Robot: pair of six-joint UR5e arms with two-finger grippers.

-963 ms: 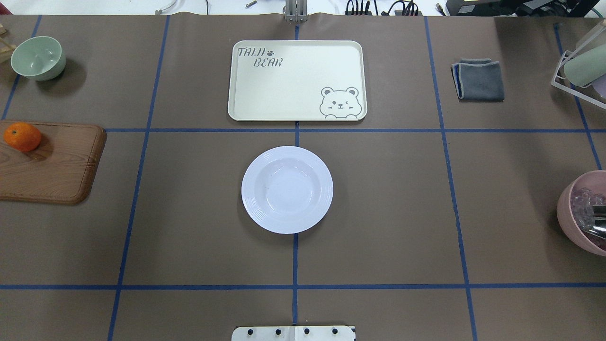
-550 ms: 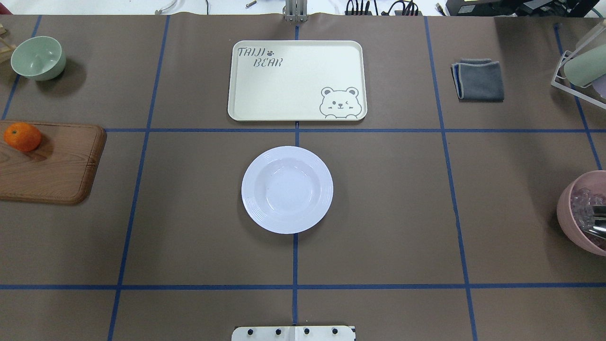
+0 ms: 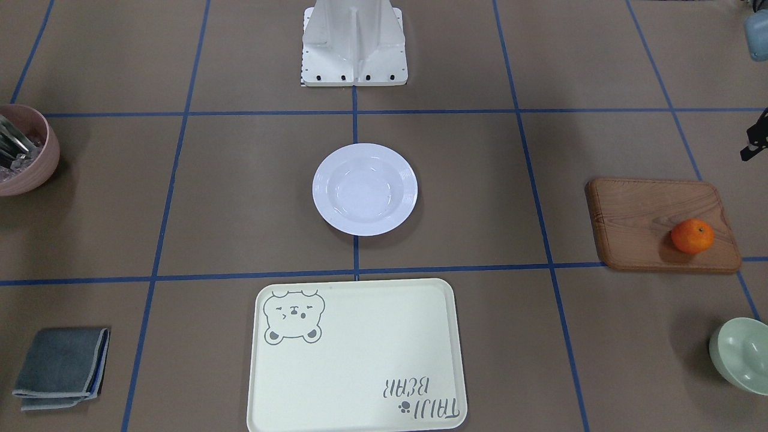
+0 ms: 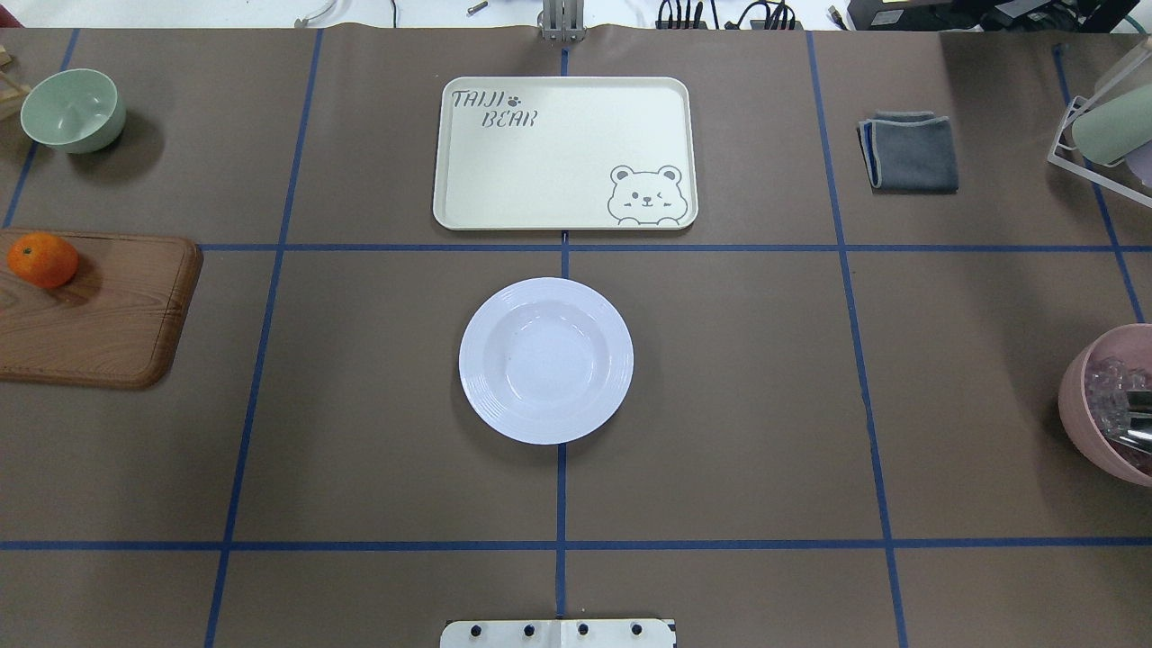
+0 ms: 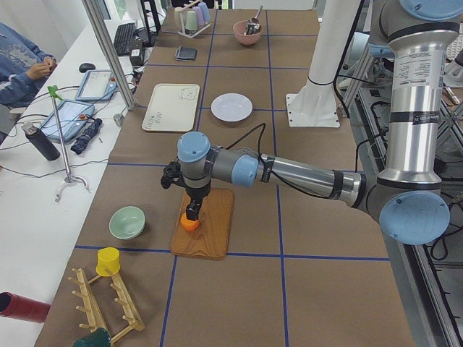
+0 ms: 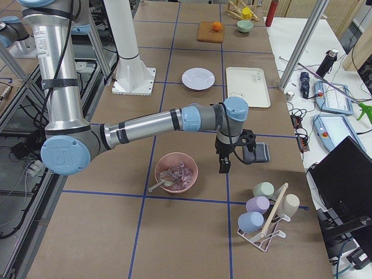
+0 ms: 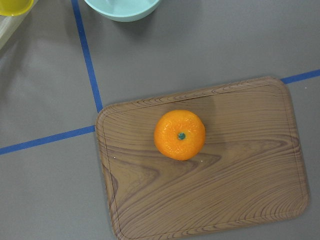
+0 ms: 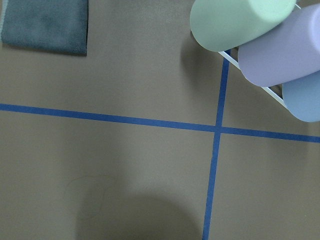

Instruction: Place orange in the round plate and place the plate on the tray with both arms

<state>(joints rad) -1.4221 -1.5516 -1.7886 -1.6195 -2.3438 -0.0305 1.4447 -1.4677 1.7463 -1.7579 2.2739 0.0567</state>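
Observation:
The orange lies on a brown wooden board at the table's left end. In the exterior left view my left gripper hangs straight above the orange; whether it is open or shut I cannot tell. The white round plate sits empty at the table's middle. Beyond it lies the cream bear tray, also empty. My right gripper hovers near the table's right end, between a grey cloth and a pink bowl; whether it is open or shut cannot be told either.
The wooden board and a pale green bowl are at the left end. A folded grey cloth, a cup rack and a pink bowl holding utensils are on the right. A person sits beyond the table.

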